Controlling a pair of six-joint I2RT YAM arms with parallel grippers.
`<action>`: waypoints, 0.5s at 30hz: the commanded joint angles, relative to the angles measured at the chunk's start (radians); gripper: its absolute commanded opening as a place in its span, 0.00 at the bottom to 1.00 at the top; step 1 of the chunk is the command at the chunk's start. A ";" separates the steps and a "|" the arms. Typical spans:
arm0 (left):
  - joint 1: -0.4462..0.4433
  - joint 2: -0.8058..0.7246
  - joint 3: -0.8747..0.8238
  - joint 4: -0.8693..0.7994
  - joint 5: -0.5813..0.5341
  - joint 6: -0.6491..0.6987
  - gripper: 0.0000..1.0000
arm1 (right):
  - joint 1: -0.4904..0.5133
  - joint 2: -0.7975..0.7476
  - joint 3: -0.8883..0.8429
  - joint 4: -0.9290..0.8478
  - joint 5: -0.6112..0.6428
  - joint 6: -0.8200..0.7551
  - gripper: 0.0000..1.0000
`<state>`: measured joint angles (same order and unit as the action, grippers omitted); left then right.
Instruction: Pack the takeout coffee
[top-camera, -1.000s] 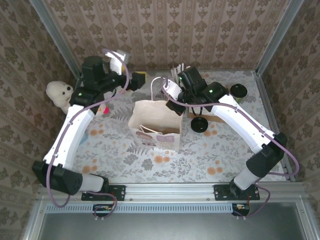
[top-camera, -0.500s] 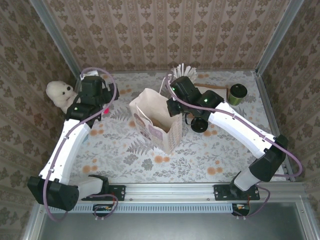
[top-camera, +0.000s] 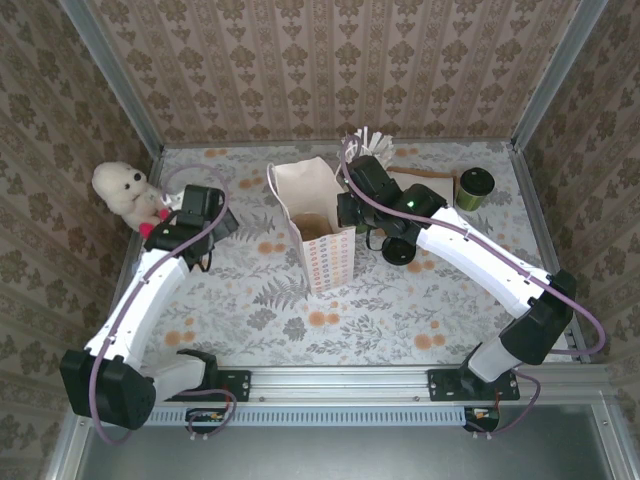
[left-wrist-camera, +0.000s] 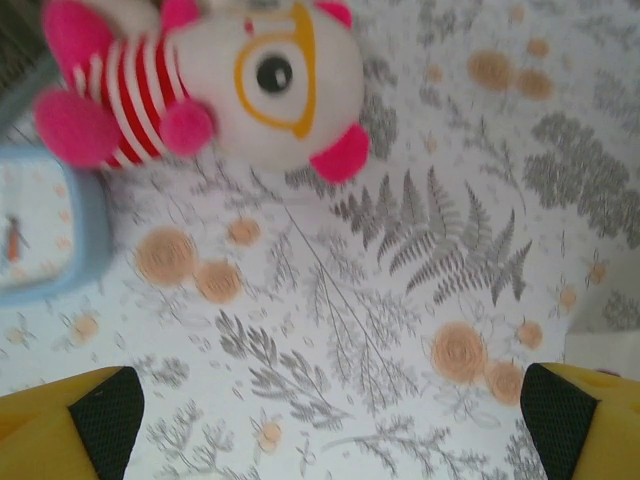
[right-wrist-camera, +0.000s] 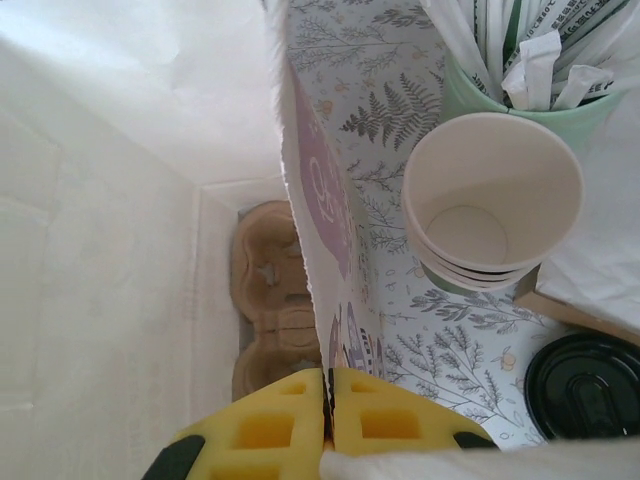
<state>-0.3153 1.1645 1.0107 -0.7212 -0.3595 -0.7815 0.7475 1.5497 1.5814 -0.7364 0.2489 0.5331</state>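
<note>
got a floral table (top-camera: 420, 310) with a paper bag (top-camera: 322, 235) upright in the middle, mouth up, presumably for dropping the cup straight in. pinching the bag's rim with the right gripper (right-wrist-camera: 328, 420), clamped tight, probably to keep it open. hovering the left gripper (left-wrist-camera: 330, 420) spread wide and empty over bare cloth near a plush toy (left-wrist-camera: 255, 80). cardboard carrier (right-wrist-camera: 268, 300) down at the bag's bottom. not packed yet: takeout coffee (top-camera: 476, 186) by the far right corner, well apart from the bag

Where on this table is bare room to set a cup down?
Widest: the near strip in front of the paper bag. Smaller: the back, between plush toy and bag. Crowded: far right, around the black lid and green cup.
</note>
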 joint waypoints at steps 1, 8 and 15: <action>-0.032 0.055 -0.009 0.041 0.071 -0.087 1.00 | 0.008 -0.012 -0.009 0.012 0.014 0.044 0.07; -0.085 0.165 0.022 0.049 0.107 -0.110 1.00 | 0.007 -0.010 -0.005 0.025 0.007 -0.028 0.03; -0.084 0.245 0.015 0.146 0.220 -0.137 1.00 | 0.005 0.025 0.042 -0.009 0.023 0.021 0.07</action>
<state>-0.3981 1.3762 1.0077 -0.6289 -0.2073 -0.8833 0.7490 1.5566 1.5864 -0.7380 0.2554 0.5312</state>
